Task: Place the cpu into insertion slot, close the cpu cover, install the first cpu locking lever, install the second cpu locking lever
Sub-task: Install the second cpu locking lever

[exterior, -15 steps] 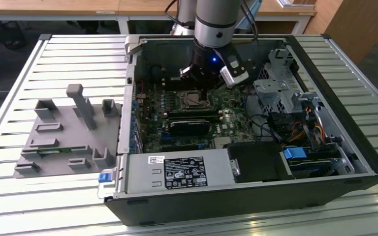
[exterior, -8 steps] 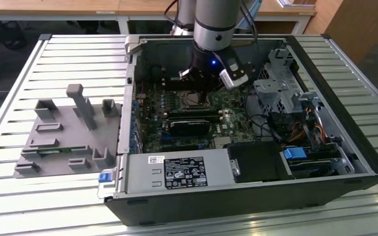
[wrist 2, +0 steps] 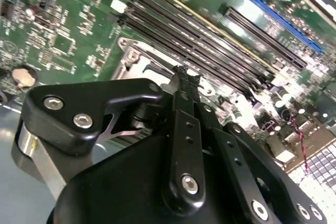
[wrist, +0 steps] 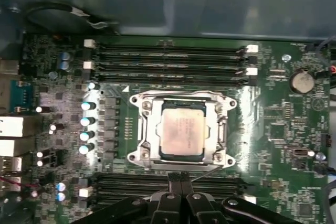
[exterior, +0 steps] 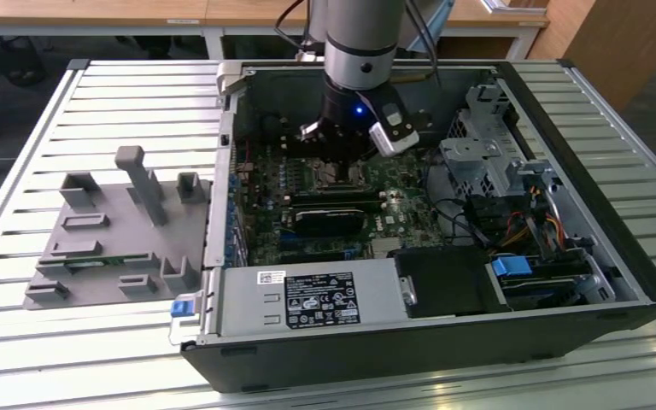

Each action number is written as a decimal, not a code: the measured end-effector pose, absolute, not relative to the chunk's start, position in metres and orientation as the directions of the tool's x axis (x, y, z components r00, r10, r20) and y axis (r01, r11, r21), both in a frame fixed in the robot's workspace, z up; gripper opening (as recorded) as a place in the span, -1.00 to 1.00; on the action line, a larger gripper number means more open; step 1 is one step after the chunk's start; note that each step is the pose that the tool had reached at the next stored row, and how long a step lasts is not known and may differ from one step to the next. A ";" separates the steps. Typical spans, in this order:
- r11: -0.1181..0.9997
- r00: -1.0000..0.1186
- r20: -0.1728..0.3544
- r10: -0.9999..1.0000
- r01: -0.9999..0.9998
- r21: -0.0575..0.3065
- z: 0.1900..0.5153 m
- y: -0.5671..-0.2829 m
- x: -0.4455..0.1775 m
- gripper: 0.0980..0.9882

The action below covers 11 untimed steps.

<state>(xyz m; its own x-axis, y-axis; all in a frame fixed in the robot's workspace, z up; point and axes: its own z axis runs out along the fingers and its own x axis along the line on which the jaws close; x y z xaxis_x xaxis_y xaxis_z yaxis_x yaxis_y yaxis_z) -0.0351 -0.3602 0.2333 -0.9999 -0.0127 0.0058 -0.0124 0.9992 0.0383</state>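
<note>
Gripper hangs low over the motherboard inside the open computer case, which lies on the slatted bench. In the first wrist view the fingers stand pressed together, tip to tip, with nothing between them; the second wrist view shows the same pair closed into one narrow black point just above the socket's edge. The cpu is already seated in the insertion slot, silver top up and lying flat, square to the frame. The cpu cover lies down around it, the chip showing through the window. The socket sits just ahead of the fingertips, between two banks of long black memory slots; the fingertips hover over the socket's edge on the side of the nearer bank, about level with the chip's middle. A thin wire locking lever runs along that same edge, close beside the fingertips; whether it is latched I cannot tell. In the exterior view the arm comes straight down into the case, with the power supply and the drive cage well apart from it. A grey parts fixture rests on the bench toward the exterior view's left.
</note>
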 end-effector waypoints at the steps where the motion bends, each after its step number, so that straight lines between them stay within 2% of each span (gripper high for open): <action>1: 0.999 -1.000 0.006 -0.013 -0.013 0.038 0.233 -0.360 -0.037 -0.98; 7: 0.999 -1.000 0.006 -0.014 -0.013 0.042 0.226 -0.361 -0.042 -0.98; 11: 0.997 -1.000 0.005 -0.014 -0.013 0.075 0.225 -0.367 -0.044 -0.98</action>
